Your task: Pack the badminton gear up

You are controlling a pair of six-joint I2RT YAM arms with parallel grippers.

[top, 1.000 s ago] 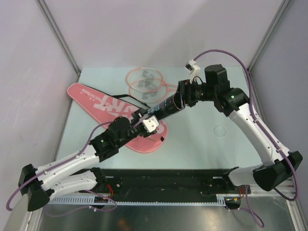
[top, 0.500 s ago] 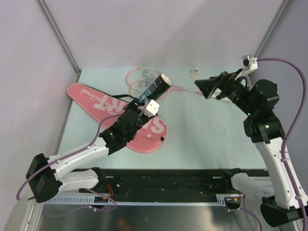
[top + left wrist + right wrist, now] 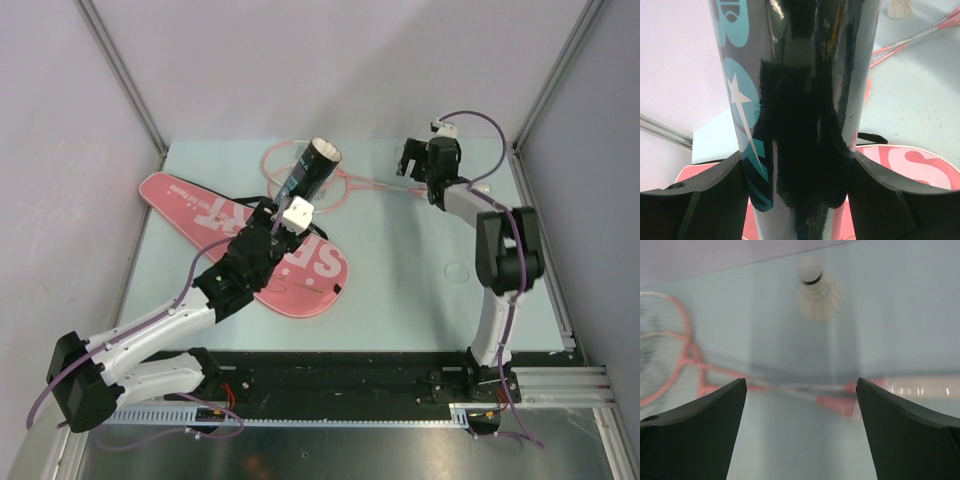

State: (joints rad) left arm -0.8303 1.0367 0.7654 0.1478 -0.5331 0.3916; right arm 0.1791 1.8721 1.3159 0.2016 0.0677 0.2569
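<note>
Dark tube (image 3: pixel 312 170): glossy black cylinder with teal lettering and a white star; lifted off the worktop (image 3: pixel 400 260), tilted, open mouth up and toward the far edge; clamped low down in the left claw (image 3: pixel 798 187).
Pink bag (image 3: pixel 205 208): racket-shaped, lying flat, white lettering up; narrow end far left, wide rounded end near the middle.
Rackets (image 3: pixel 292 160): two thin pink frames, heads overlapping by the far edge, shafts running right, flat.
Shuttlecock (image 3: pixel 817 290): white feathers, dark-banded cork; lying just beyond the racket shafts.
</note>
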